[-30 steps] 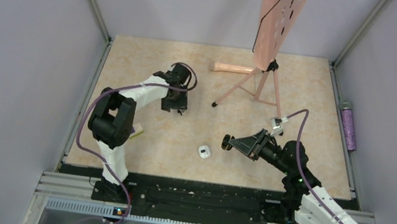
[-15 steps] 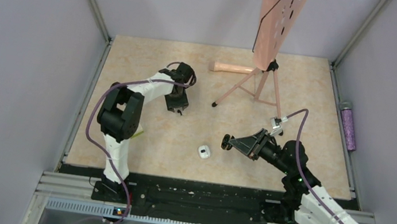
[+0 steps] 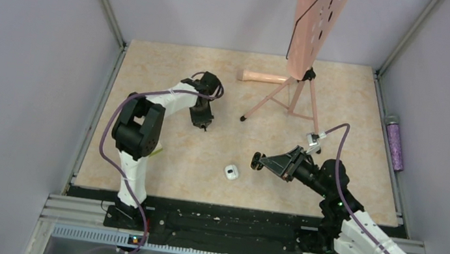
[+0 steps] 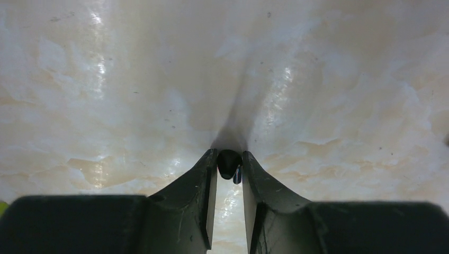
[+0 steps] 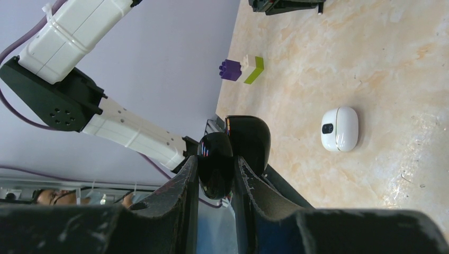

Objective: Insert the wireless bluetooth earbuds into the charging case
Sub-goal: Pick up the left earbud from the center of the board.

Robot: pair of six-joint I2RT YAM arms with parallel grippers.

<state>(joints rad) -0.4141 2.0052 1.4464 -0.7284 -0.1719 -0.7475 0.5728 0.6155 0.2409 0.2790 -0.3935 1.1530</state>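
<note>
My left gripper (image 3: 204, 124) is down at the tabletop in the left middle. In the left wrist view it (image 4: 230, 157) is shut on a tiny black stubby earbud (image 4: 229, 164) pinched at the fingertips, just over the table. The other earbud is out of view. My right gripper (image 3: 260, 161) hovers right of centre, pointing left. In the right wrist view it (image 5: 216, 159) is shut on a glossy black charging case (image 5: 249, 138) whose two halves stand open.
A small white oval pod (image 3: 231, 172) lies on the table below and left of the right gripper; it also shows in the right wrist view (image 5: 339, 129). A purple-and-yellow block (image 5: 241, 69) sits by the left arm's base. A pink tripod stand (image 3: 292, 93) is at the back.
The left arm has swung its elbow right and turned its wrist, with the gripper staying over the same spot. The right arm and white pod have not moved.
</note>
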